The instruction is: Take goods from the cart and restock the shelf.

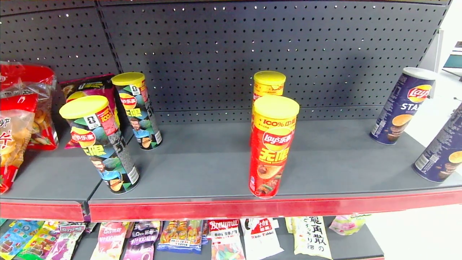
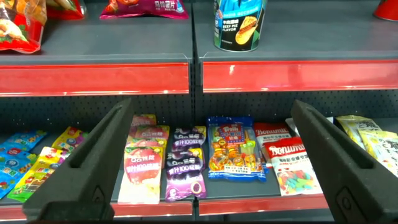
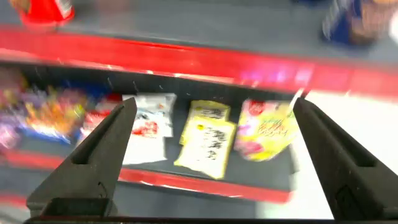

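Observation:
The grey shelf (image 1: 216,159) carries upright chip cans. A red can (image 1: 272,144) stands at the front edge with another red can (image 1: 269,83) behind it. Two green-and-black cans (image 1: 99,142) (image 1: 137,110) stand to the left, and two blue cans (image 1: 402,106) (image 1: 442,151) lean at the right. My left gripper (image 2: 212,104) is open and holds nothing; it faces the lower tier, below a green can (image 2: 239,25). My right gripper (image 3: 214,102) is also open with nothing in it, in front of the lower tier between the red can (image 3: 46,11) and a blue can (image 3: 357,22).
Red snack bags (image 1: 21,108) crowd the shelf's left end. A red price strip (image 1: 252,207) runs along the front edge. The lower tier holds candy bags (image 2: 233,149), a white bag (image 3: 149,121) and yellow bags (image 3: 208,140). Bare shelf lies between the can groups.

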Tool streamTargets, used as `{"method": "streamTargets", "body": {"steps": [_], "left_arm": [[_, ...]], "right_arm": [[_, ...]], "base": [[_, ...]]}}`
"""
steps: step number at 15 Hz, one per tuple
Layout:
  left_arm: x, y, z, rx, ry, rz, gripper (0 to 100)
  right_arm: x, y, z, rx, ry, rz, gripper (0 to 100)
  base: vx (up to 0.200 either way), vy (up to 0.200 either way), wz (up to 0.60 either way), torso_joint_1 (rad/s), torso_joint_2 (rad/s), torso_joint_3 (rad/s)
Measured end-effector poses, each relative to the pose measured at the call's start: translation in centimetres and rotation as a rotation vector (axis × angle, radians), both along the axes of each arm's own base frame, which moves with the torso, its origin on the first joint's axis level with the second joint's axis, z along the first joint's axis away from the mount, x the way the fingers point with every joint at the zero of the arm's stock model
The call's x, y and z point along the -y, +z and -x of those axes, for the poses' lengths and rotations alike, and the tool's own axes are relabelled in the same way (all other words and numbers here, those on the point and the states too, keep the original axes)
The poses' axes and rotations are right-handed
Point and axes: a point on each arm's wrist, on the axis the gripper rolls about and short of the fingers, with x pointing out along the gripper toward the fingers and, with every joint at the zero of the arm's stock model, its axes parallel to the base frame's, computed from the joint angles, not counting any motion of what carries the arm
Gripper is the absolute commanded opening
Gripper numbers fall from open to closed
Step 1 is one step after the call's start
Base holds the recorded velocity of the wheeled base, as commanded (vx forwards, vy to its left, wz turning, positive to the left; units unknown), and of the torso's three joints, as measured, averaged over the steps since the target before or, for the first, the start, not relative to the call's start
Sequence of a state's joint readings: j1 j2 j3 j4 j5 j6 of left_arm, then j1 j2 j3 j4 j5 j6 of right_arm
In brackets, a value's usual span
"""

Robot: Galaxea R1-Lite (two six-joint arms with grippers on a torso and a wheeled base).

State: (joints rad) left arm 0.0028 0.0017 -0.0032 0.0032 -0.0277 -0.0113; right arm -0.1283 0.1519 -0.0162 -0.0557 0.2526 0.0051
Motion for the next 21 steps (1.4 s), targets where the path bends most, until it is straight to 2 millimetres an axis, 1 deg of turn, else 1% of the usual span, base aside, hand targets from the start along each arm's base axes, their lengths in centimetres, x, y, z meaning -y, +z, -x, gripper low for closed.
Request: {"method": "streamTargets", "body": {"steps": [2, 4, 5, 6, 7, 8, 9, 10, 11, 12, 15, 16, 17, 19, 21], "left_arm": [[0.0, 0.0, 0.0, 0.0, 0.0, 0.0, 100], [0.0, 0.0, 0.0, 0.0, 0.0, 0.0, 100], [0.0, 0.0, 0.0, 0.0, 0.0, 0.0, 100], [0.0, 0.0, 0.0, 0.0, 0.0, 0.0, 100], [0.0, 0.0, 0.0, 0.0, 0.0, 0.0, 100], [0.0, 0.0, 0.0, 0.0, 0.0, 0.0, 100], [0.0, 0.0, 0.0, 0.0, 0.0, -0.001, 100], [0.0, 0.0, 0.0, 0.0, 0.0, 0.0, 100], [0.0, 0.0, 0.0, 0.0, 0.0, 0.0, 100], [0.0, 0.0, 0.0, 0.0, 0.0, -0.001, 100], [0.0, 0.0, 0.0, 0.0, 0.0, 0.0, 100], [0.0, 0.0, 0.0, 0.0, 0.0, 0.0, 100], [0.0, 0.0, 0.0, 0.0, 0.0, 0.0, 100], [0.0, 0.0, 0.0, 0.0, 0.0, 0.0, 100], [0.0, 0.0, 0.0, 0.0, 0.0, -0.001, 100]], "right_arm": [[-0.1, -0.4, 0.2, 0.019, 0.018, 0.012, 100], [-0.2, -0.4, 0.4, 0.04, 0.093, 0.014, 100], [-0.3, -0.1, 0.5, 0.051, 0.154, 0.012, 100], [-0.3, 0.3, 0.6, 0.067, 0.164, 0.024, 100], [-0.2, 0.1, 0.6, 0.066, 0.126, 0.044, 100], [0.0, 0.0, 0.5, 0.061, 0.014, 0.065, 100], [0.4, -0.2, 0.5, 0.048, -0.134, 0.066, 100], [0.5, -0.5, 0.5, 0.023, -0.22, 0.032, 100], [0.6, -1.0, 0.5, -0.016, -0.233, 0.01, 100], [0.6, -1.0, 0.5, -0.014, -0.218, 0.007, 100], [0.7, -1.1, 0.5, -0.009, -0.08, 0.014, 100], [0.7, -1.1, 0.6, -0.002, -0.059, 0.016, 100], [0.7, -1.1, 0.7, 0.015, -0.062, 0.017, 100], [0.7, -1.2, 1.0, 0.049, -0.122, 0.018, 100], [0.7, -1.2, 1.1, 0.066, -0.131, 0.018, 100]], "base": [[0.0, 0.0, 0.0, 0.0, 0.0, 0.0], [0.0, 0.0, 0.0, 0.0, 0.0, 0.0], [0.0, 0.0, 0.0, 0.0, 0.0, 0.0], [0.0, 0.0, 0.0, 0.0, 0.0, 0.0], [0.0, 0.0, 0.0, 0.0, 0.0, 0.0], [0.0, 0.0, 0.0, 0.0, 0.0, 0.0], [0.0, 0.0, 0.0, 0.0, 0.0, 0.0], [0.0, 0.0, 0.0, 0.0, 0.0, 0.0], [0.0, 0.0, 0.0, 0.0, 0.0, 0.0], [0.0, 0.0, 0.0, 0.0, 0.0, 0.0], [0.0, 0.0, 0.0, 0.0, 0.0, 0.0], [0.0, 0.0, 0.0, 0.0, 0.0, 0.0], [0.0, 0.0, 0.0, 0.0, 0.0, 0.0], [0.0, 0.0, 0.0, 0.0, 0.0, 0.0], [0.0, 0.0, 0.0, 0.0, 0.0, 0.0]]}}
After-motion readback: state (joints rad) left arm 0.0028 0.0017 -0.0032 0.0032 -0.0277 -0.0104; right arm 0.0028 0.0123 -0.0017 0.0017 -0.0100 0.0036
